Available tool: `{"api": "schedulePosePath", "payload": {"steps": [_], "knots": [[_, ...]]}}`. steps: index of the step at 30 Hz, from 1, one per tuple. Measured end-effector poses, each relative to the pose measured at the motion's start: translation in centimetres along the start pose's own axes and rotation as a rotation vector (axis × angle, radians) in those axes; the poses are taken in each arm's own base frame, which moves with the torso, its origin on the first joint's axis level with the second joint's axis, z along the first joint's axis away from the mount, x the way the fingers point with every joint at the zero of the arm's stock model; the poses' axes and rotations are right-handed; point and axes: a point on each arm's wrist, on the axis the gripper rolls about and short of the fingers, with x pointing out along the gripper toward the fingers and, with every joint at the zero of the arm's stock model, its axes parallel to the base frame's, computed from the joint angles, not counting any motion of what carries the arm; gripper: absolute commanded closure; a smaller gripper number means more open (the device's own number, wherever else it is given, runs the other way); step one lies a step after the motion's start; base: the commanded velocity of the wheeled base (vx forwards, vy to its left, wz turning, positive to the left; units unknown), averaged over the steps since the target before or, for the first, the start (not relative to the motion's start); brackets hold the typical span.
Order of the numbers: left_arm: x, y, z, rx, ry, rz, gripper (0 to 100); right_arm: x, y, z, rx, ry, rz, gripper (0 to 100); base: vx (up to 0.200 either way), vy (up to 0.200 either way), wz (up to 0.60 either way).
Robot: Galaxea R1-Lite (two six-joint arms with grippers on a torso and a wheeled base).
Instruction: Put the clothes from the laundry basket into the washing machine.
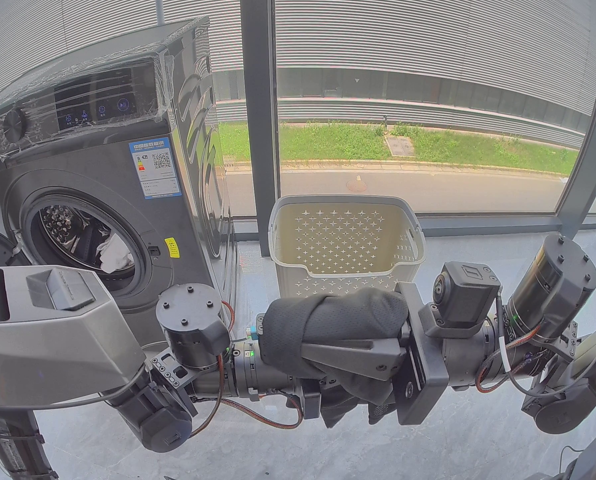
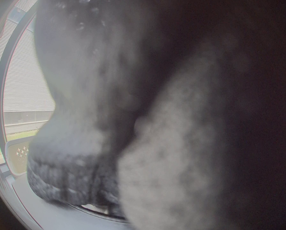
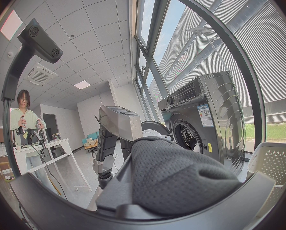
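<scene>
A dark grey garment [image 1: 338, 321] hangs nearest, bunched in a thick roll above the floor in front of the laundry basket [image 1: 344, 241]. The right end effector [image 1: 318, 358] reaches in from the right and is clamped on it, one long finger [image 1: 358, 358] lying across the front of the cloth. The garment's loose end droops below that finger. The left end effector [image 1: 261, 361] points into the same bundle from the left, and the cloth covers it, so I cannot tell how its fingers stand. In the left wrist view the fabric is pressed up close and blurred.

The basket, pale with star-shaped holes, stands on the floor against the window. Just to its left is the washing machine [image 1: 111, 168], door [image 3: 152, 130] swung open. Something white [image 1: 114, 255] lies inside the drum.
</scene>
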Motion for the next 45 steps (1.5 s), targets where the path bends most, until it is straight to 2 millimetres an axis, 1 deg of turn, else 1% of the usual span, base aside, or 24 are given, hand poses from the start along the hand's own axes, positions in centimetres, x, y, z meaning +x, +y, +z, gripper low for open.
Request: {"api": "schedulePosePath", "payload": {"steps": [7, 8, 12, 16, 18, 22, 27, 32, 35, 37, 41, 45], "knots": [[-0.4, 0.0, 1.0, -0.008, -0.024, 0.056, 100, -0.8, -1.0, 0.2, -0.003, -0.004, -0.044, 100, 0.000, 0.000, 0.00], [-0.5, 0.1, 1.1, -0.008, -0.027, 0.066, 100, -1.0, -1.3, 0.2, -0.004, -0.005, -0.054, 0, 0.000, 0.000, 0.00], [-1.2, 0.4, 1.7, -0.006, -0.042, 0.100, 100, -1.5, -1.9, 0.3, -0.004, -0.006, -0.081, 0, 0.000, 0.000, 0.00], [-1.9, 0.9, 2.1, 0.000, -0.048, 0.128, 100, -1.9, -2.1, 0.3, 0.008, -0.006, -0.099, 0, 0.000, 0.000, 0.00], [-2.2, 1.1, 2.2, 0.001, -0.050, 0.142, 100, -2.5, -2.2, 0.0, 0.020, 0.004, -0.115, 0, 0.000, 0.000, 0.00], [-3.0, 1.6, 2.3, 0.003, -0.052, 0.170, 100, -4.5, -1.9, -1.0, 0.077, 0.039, -0.168, 0, 0.000, 0.000, 0.00], [-4.6, 2.2, 2.6, 0.005, -0.053, 0.221, 100, -8.3, -1.3, -2.3, 0.158, 0.081, -0.273, 0, 0.000, 0.000, 0.00], [-7.9, 3.2, 3.0, -0.002, -0.051, 0.342, 100, -12.4, -0.6, -2.8, 0.198, 0.079, -0.409, 0, 0.000, 0.000, 0.00], [-10.5, 3.5, 3.2, -0.019, -0.052, 0.450, 100, -14.4, -0.2, -2.5, 0.192, 0.055, -0.489, 0, 0.000, 0.000, 0.00], [-12.0, 3.4, 3.4, -0.030, -0.055, 0.509, 100, -15.3, -0.1, -2.3, 0.183, 0.039, -0.528, 0, 0.000, 0.000, 0.00], [-14.8, 1.8, 3.4, -0.080, -0.044, 0.622, 100, -16.7, 0.3, -1.8, 0.160, 0.007, -0.599, 0, 0.000, 0.000, 0.00], [-17.6, -0.6, 2.7, -0.169, -0.019, 0.753, 100, -17.6, 0.5, -1.4, 0.140, -0.016, -0.646, 0, 0.000, 0.000, 0.00]]}}
